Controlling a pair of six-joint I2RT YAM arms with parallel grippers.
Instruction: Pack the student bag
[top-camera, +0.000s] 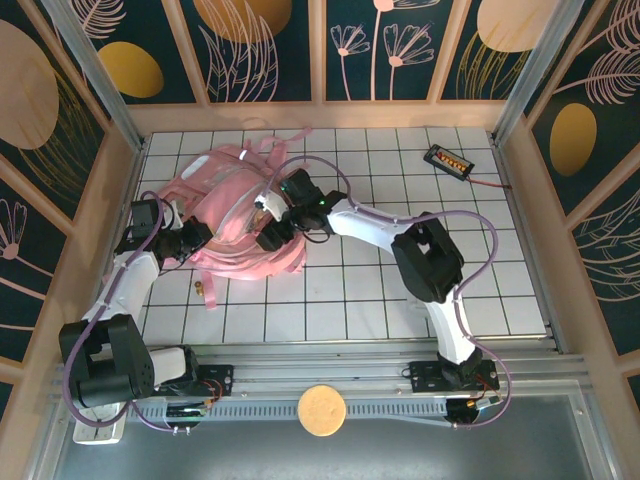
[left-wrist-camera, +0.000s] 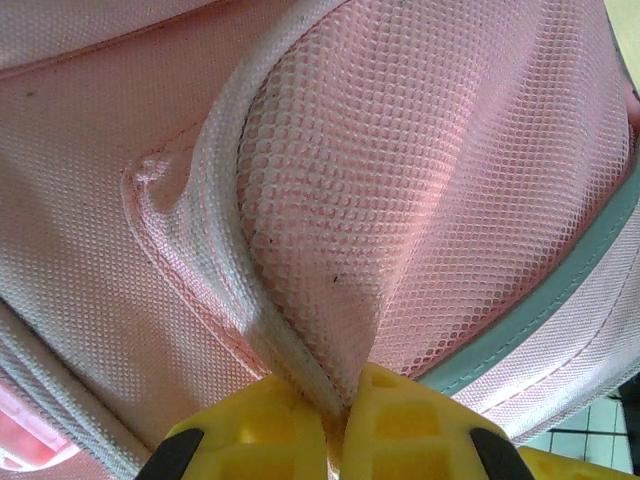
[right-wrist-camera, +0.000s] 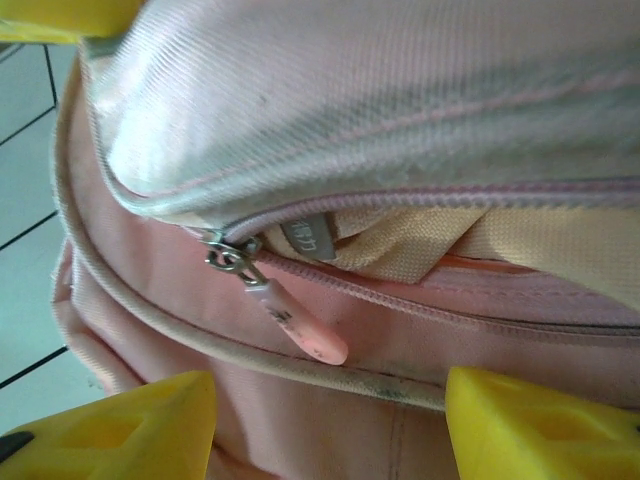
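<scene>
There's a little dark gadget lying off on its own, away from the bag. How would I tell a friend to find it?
Start at the white tiled table, where the big pink bag takes up the left half. Look to the far right corner, well apart from the bag: a small flat black box lies there at a slant. A row of orange spots on its top and a thin red wire trailing off to the right set it apart.

We find the top view bright and evenly lit from above, sharp, with soft shadows on the white counter (top-camera: 350, 300). At the left wrist, the mesh of the student bag (left-wrist-camera: 420, 170) is crisp, its fold shadowed; the left end effector (left-wrist-camera: 345, 415) blurs. At the right wrist, its silvery fabric gleams softly, and the right end effector (right-wrist-camera: 330, 410) is out of focus.
</scene>
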